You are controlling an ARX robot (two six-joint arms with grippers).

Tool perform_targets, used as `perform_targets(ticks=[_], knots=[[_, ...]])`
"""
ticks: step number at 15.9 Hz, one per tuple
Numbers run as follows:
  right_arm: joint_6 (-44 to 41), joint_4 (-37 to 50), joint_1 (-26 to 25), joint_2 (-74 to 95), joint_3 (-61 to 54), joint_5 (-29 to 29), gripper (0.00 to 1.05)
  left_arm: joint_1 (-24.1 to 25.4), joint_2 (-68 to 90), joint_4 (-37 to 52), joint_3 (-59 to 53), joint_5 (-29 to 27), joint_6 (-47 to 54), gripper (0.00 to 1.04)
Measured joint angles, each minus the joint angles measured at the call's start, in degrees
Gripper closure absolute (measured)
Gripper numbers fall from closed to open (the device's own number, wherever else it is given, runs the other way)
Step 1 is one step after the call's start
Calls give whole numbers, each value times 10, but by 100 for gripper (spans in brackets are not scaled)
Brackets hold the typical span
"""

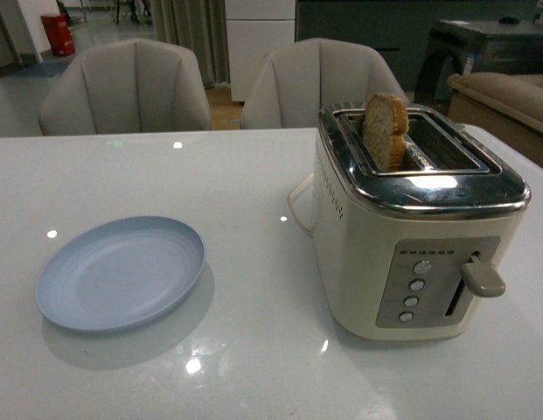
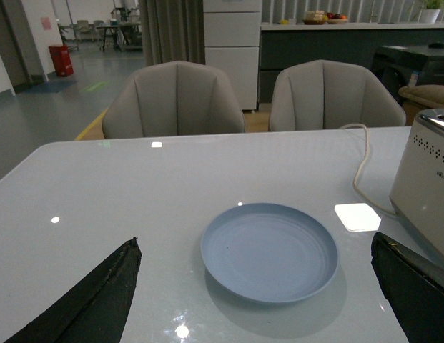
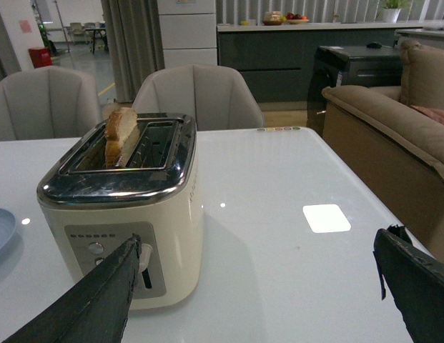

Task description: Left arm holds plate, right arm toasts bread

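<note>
Your pale-blue plate [image 1: 121, 273] lies flat and empty on the white surface [image 1: 245, 184], well left of the toaster [image 1: 411, 223]. Your bread [image 1: 386, 131], a speckled brown slice, stands upright in the toaster's left slot, its rounded top sticking out.

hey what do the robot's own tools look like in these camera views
Only the fingers show, at the wrist views' edges. The left tool's fingers are black, flat and wedge-shaped, tapering to points. The right tool's fingers look the same. No cables or markings are visible.
</note>
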Motion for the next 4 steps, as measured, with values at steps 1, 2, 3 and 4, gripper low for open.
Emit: perform_targets(ticks=[1, 2, 3, 4], knots=[[0, 0, 0, 0, 0, 0, 6, 0, 0, 0, 0, 0, 0, 7], [0, 0, 0, 0, 0, 0, 6, 0, 0, 0, 0, 0, 0, 7], [0, 0, 0, 0, 0, 0, 6, 0, 0, 0, 0, 0, 0, 7], [0, 0, 0, 0, 0, 0, 6, 0, 0, 0, 0, 0, 0, 7]])
